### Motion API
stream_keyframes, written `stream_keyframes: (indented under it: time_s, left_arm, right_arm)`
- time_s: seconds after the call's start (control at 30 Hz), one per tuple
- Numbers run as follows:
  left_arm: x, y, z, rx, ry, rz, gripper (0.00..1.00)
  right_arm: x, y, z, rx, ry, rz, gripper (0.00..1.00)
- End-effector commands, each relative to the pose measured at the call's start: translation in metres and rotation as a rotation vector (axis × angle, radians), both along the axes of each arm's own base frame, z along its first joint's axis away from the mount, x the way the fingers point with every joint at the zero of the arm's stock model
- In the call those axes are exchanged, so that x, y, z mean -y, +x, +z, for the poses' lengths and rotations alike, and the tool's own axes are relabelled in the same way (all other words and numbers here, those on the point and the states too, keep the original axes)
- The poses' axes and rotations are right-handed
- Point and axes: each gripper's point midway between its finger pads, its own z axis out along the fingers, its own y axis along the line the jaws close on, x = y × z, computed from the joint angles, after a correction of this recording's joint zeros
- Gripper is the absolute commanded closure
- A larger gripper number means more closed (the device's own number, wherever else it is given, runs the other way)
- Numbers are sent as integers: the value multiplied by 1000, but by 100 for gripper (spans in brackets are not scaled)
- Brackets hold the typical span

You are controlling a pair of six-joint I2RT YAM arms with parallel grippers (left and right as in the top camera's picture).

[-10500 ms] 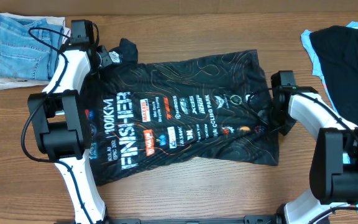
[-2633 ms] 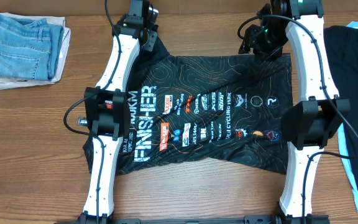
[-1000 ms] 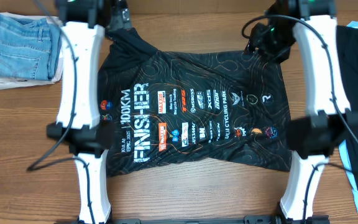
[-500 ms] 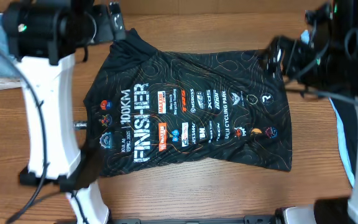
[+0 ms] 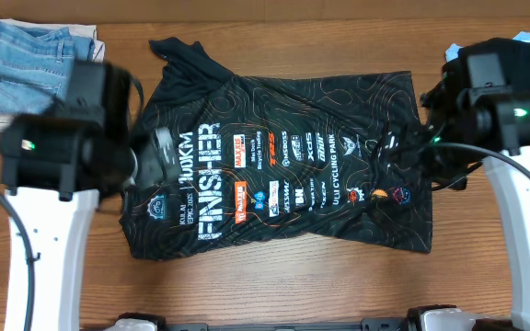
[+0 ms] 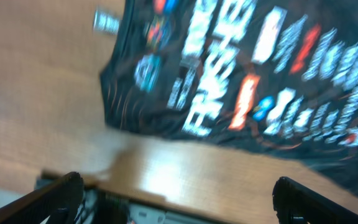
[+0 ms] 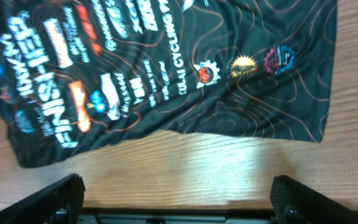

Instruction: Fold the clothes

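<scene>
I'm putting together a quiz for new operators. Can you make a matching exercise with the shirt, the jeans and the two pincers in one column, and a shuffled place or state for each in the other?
Things:
1. black shirt
2. jeans
3. left pincer
4. right pincer

Places or states:
A. open, empty, at the shirt's round-logo end
B. folded, at a far corner of the table
C. spread out, print facing up
D. open, empty, at the shirt's FINISHER end

Pairs: 1-C, 2-B, 3-D, 4-A
</scene>
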Motion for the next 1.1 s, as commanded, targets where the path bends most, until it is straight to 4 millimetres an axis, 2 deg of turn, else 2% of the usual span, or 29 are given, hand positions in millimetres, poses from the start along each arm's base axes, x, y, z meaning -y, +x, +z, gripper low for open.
stream_keyframes:
  time_s: [0.0,0.07,0.1,0.23,0.3,0.33,0.37,0.43,0.5,0.73,0.9,1.07]
  left_arm:
    - [11,-27,-43,-119,-43,45,0]
    - [20,-33,-65,-167,-75,31,0]
    - [27,-39,-89,-217,-100,19,0]
    - [34,-50,-130,-296,-132,29,2]
    - [35,-52,-149,-308,-137,40,16]
    - [37,-52,-157,-311,-147,40,31]
    - [39,-53,-164,-316,-160,39,36]
    - [41,-56,-177,-326,-178,38,37]
    - [41,-63,-194,-343,-179,40,36]
    - [50,-74,-218,-368,-242,43,33]
    - [48,-83,-230,-403,-234,55,33]
    - [49,-81,-239,-426,-237,76,33]
  right_arm:
    - [1,-7,-27,-56,-9,-25,0]
    - [1,-7,-42,-75,-10,-29,0]
    - [1,-6,-54,-84,-9,-43,0]
    - [1,2,-76,-72,-6,-59,7]
    - [0,8,-86,-59,-1,-80,14]
    - [0,11,-91,-53,3,-93,22]
    - [0,13,-97,-52,4,-104,28]
    - [0,14,-108,-59,4,-105,35]
    - [0,7,-128,-104,2,-134,35]
    - [10,-6,-169,-180,-16,-249,32]
    - [36,-8,-184,-206,-51,-361,32]
    - [64,-2,-194,-214,-60,-455,33]
